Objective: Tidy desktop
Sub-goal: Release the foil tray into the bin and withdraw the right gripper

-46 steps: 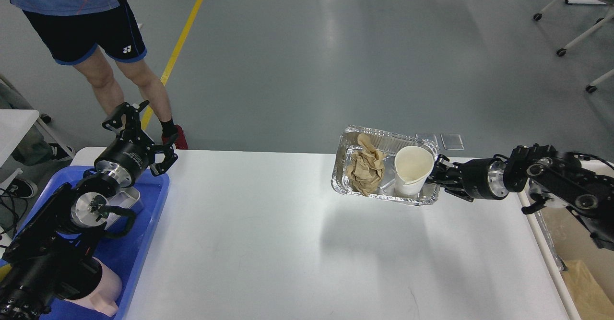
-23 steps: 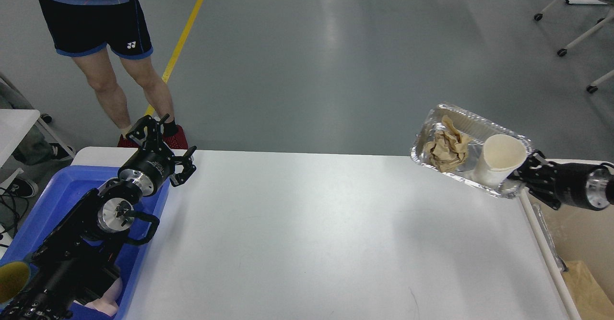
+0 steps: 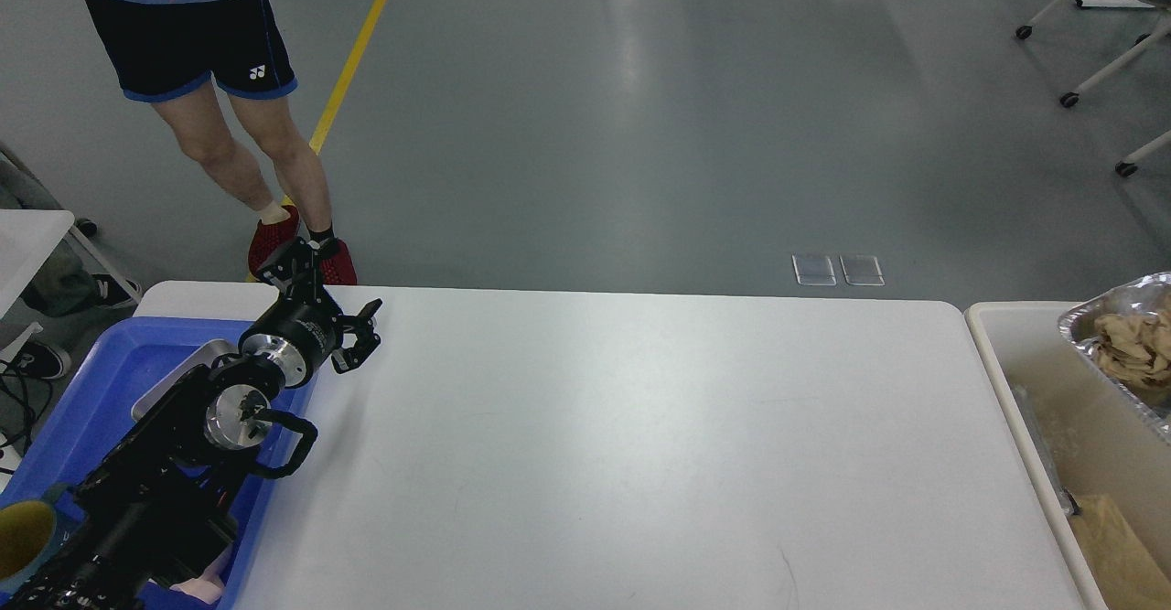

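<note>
While the white desktop (image 3: 622, 445) fills the middle of the view, a blue tray (image 3: 82, 409) sits at its left edge and a beige bin (image 3: 1025, 381) at its right, a foil pan (image 3: 1111, 317) apparently over it. The left gripper (image 3: 329, 304) hovers at the table's left corner, fingers spread and empty.

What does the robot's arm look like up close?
The left arm is black and chunky, with shiny silver round joints and a black cable looping beside one. Its left gripper is small and black, with two thin fingers. The right arm is out of view.
</note>
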Controlling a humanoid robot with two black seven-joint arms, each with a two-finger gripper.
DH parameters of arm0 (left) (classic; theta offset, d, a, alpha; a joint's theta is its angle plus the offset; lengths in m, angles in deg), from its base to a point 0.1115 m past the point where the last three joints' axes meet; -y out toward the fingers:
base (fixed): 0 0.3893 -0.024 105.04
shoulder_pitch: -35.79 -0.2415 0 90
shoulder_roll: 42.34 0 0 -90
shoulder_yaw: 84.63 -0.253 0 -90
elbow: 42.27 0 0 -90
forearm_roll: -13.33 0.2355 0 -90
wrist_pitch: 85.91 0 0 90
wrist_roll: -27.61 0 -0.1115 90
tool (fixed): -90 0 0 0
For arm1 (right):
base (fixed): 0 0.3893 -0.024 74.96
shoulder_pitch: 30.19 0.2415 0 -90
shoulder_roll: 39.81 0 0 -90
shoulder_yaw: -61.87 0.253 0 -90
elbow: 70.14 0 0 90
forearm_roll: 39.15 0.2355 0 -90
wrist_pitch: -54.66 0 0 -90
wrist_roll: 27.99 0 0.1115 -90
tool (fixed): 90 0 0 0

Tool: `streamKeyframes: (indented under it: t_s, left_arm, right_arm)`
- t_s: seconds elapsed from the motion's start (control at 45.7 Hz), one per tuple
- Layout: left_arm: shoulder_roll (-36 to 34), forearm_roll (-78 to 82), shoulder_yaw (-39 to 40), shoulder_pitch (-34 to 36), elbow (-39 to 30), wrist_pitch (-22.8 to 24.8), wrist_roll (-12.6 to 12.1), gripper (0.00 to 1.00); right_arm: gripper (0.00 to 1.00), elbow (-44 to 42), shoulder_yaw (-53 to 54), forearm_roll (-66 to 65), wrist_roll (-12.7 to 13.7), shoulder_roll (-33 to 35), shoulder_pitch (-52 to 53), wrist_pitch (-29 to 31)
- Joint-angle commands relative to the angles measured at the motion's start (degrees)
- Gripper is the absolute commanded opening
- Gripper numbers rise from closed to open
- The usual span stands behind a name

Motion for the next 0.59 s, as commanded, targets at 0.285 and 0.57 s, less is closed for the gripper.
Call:
streamKeyframes:
  t_s: [0.285, 0.57]
  left_arm:
    - [-0.2, 0.0, -0.2, 0.1, -1.2, 2.7, 0.1, 0.96]
    - [-1.1, 0.0, 0.0, 0.0, -2.1, 9.0, 0.0, 0.96]
  right_arm:
    - [0.87, -8.4, 0.0, 1.2, -0.3, -4.7, -0.5, -5.8]
    - [1.0, -7.8, 0.0, 1.2, -0.3, -7.2, 0.5, -8.9]
